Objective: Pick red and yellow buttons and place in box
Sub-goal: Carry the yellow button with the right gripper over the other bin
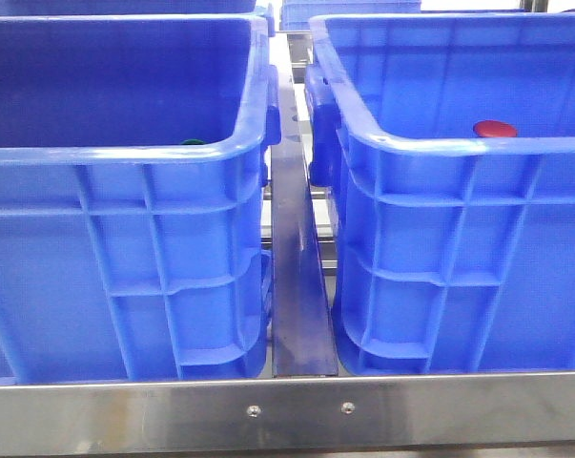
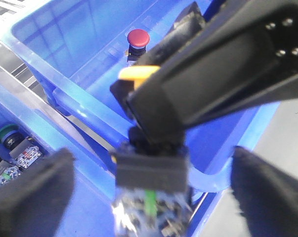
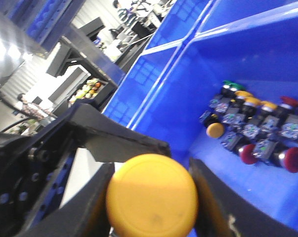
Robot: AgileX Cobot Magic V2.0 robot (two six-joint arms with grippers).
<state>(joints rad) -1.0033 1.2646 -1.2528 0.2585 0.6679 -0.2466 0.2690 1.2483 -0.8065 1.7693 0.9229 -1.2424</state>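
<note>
My right gripper (image 3: 151,197) is shut on the yellow button (image 3: 151,195), its fingers clamped on both sides of the cap. In the left wrist view that gripper's black body (image 2: 213,74) holds the yellow button (image 2: 139,72) above the crate rims, its black base (image 2: 151,170) hanging down. My left gripper (image 2: 151,197) is open, its fingers (image 2: 30,192) wide apart on either side of that base and not touching it. The red button (image 2: 138,37) stands alone in the right blue box (image 1: 459,143), and also shows in the front view (image 1: 494,129). Neither gripper shows in the front view.
The left blue crate (image 1: 125,157) holds a green-capped button (image 2: 5,133) and several more red, yellow and green buttons (image 3: 257,128). A metal rail (image 1: 297,286) runs between the two crates. A steel bar (image 1: 287,410) crosses the front.
</note>
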